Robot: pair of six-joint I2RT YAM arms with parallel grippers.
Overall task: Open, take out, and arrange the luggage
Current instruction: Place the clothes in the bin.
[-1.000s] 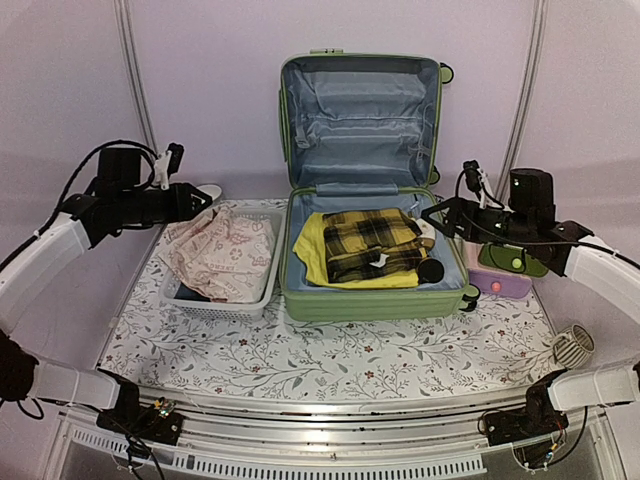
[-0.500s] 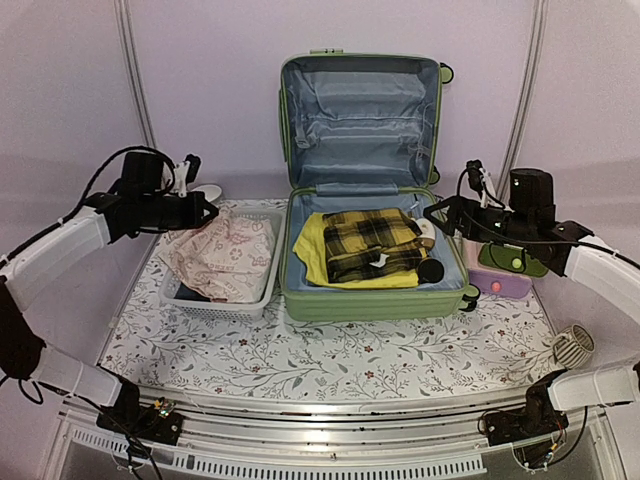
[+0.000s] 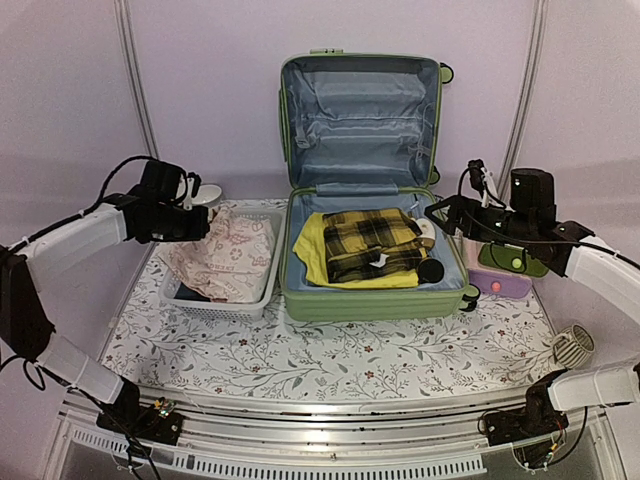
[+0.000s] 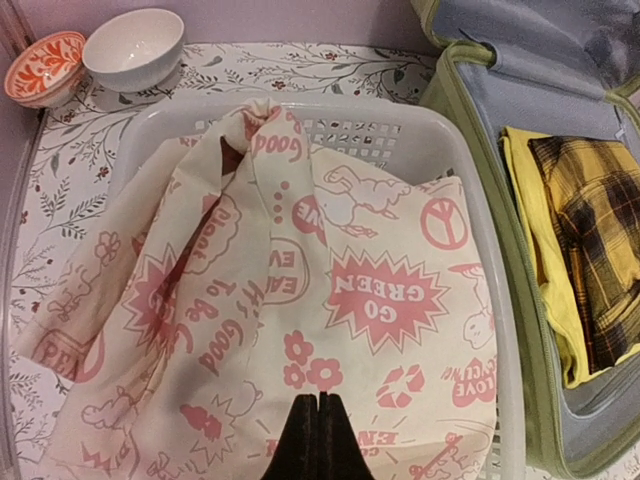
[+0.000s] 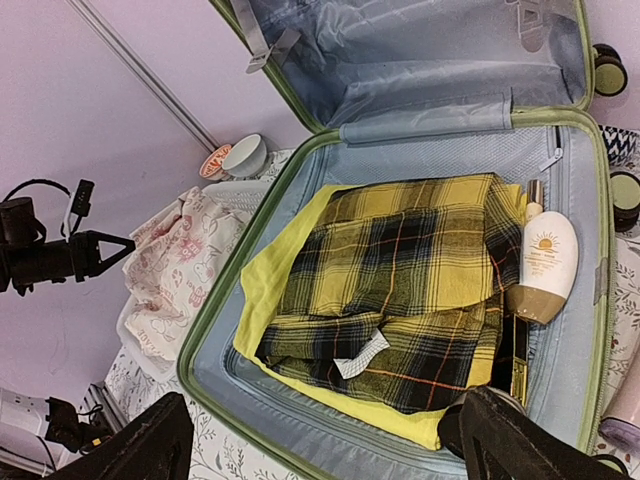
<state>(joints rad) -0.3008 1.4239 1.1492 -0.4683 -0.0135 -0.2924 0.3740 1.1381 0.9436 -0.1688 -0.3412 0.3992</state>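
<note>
floral-print surface nearest. white perforated basket sat at left, pink-printed cloth bag piled inside. left claw pressed together, empty, over bag; contact unclear. light-green luggage lay open mid-surface just beside basket, lid upright at back. inside: yellow-black plaid shirt on yellow garment, cream bottle at right. right claw spread wide, empty, above luggage's right edge. white bowl and orange-patterned bowl stood behind basket.

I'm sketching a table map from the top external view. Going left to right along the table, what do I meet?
white perforated basket → light-green luggage → small purple box → grey round slotted piece
</note>
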